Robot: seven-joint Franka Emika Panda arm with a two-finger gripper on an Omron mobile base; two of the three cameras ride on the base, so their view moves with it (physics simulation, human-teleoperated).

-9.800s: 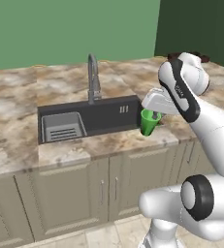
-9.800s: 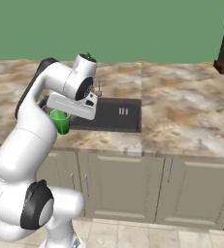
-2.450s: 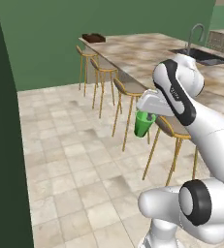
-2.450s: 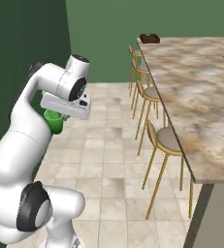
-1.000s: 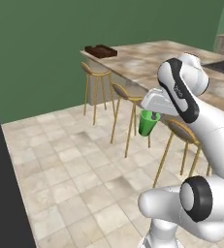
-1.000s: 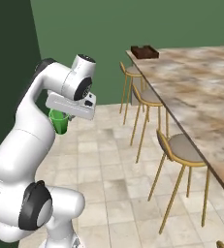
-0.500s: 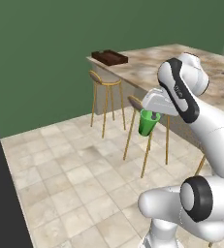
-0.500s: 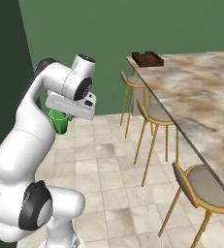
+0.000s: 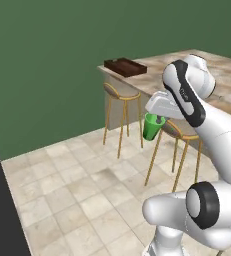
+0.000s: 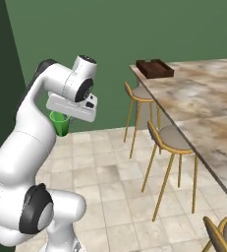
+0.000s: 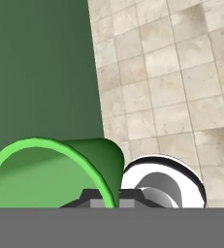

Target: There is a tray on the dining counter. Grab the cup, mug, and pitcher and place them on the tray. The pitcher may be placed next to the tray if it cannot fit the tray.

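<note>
Green cup in transit, tray on far surface

Gripper (image 9: 157, 120) clamped on the cup's (image 9: 151, 126) rim, centre frame above tiled floor; tray (image 9: 125, 66) on the dining surface (image 10: 203, 103) end, upper centre, beyond stools (image 9: 122, 95).

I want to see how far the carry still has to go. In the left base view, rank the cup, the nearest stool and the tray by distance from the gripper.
1. cup, pinched in the gripper.
2. nearest stool, just beyond it at the counter.
3. tray, on the counter's far corner.
</note>
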